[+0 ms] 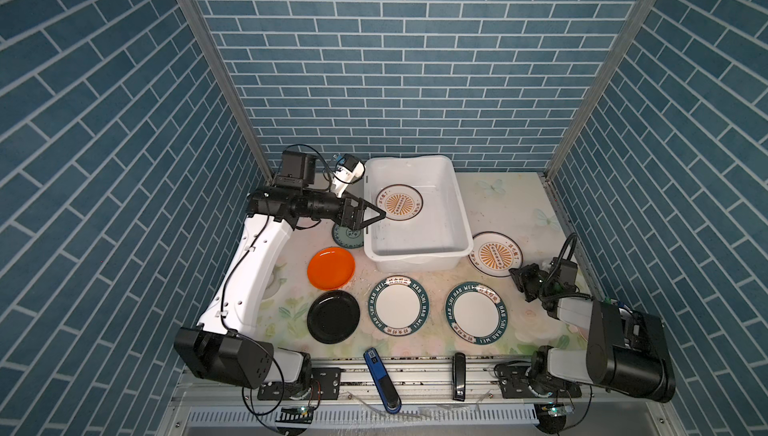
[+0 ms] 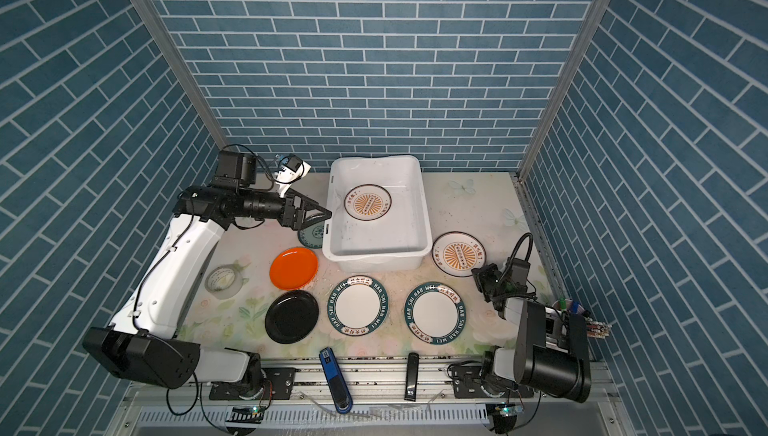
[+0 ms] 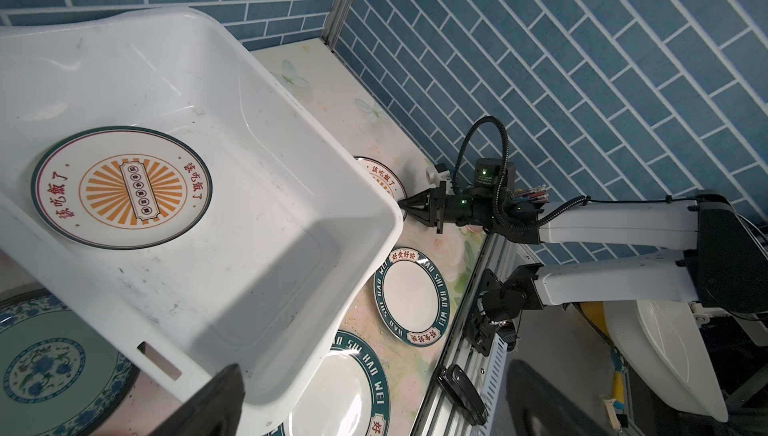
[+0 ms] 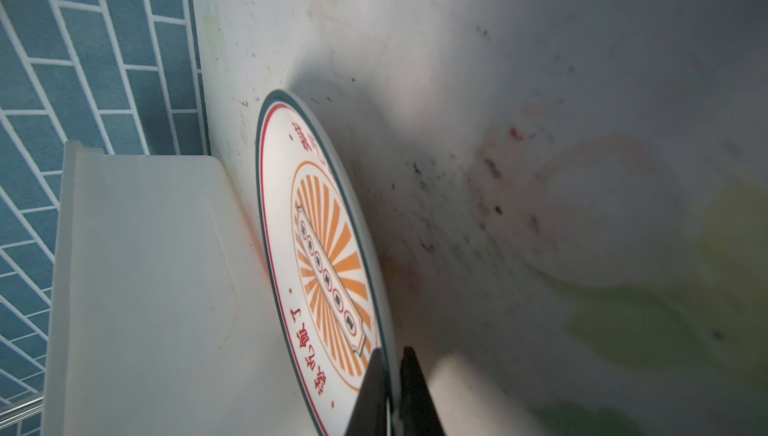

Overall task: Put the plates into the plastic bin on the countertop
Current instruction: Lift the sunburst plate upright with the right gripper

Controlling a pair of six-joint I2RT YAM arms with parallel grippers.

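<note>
Plainly, the right gripper [image 4: 390, 357] is pinched shut on the rim of a white round plate with an orange sunburst [image 4: 328, 246], a finger on each face; a flat plate offers little else to grip, I judge. That plate is on or just above the pale floral countertop [image 1: 511, 205], just beside the near right corner of the large white rectangular plastic bin [image 1: 415, 263]; whether it is lifted I cannot tell. The left gripper [image 1: 372, 219] hangs wide open and empty over the bin's left wall, probably out of the way, near a matching sunburst plate [image 1: 400, 203] lying inside.
</note>
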